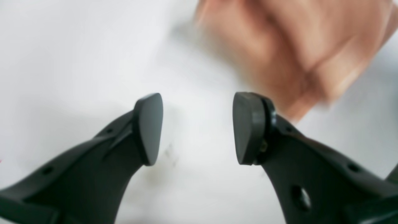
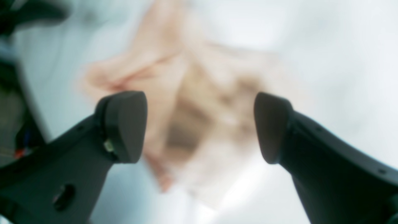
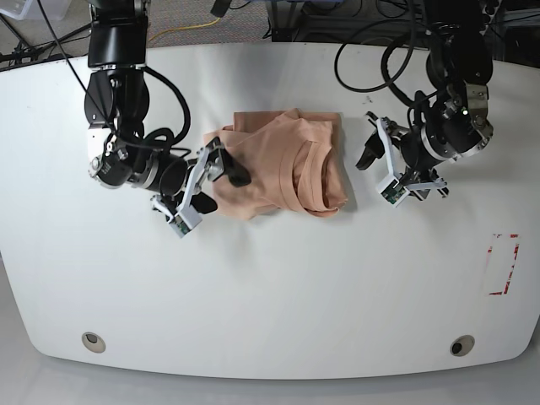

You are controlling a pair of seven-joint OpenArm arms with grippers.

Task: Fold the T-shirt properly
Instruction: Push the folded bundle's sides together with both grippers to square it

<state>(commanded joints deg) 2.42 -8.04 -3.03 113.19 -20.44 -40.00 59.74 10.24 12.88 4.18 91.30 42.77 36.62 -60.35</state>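
Note:
The peach-pink T-shirt (image 3: 278, 164) lies folded into a rumpled bundle in the middle of the white table (image 3: 270, 295), its collar showing toward the right side. My left gripper (image 3: 377, 169) hovers open just right of the bundle, not touching it; in the left wrist view the gripper (image 1: 197, 129) holds nothing and the T-shirt (image 1: 295, 53) is a blur at upper right. My right gripper (image 3: 213, 181) is open at the bundle's left edge. In the right wrist view this gripper (image 2: 199, 127) frames the blurred T-shirt (image 2: 192, 118) between its spread fingers.
A red rectangle outline (image 3: 504, 263) is marked on the table at the far right. Two round holes (image 3: 94, 341) sit near the front edge. Cables and equipment (image 3: 371, 34) crowd the back edge behind the arms.

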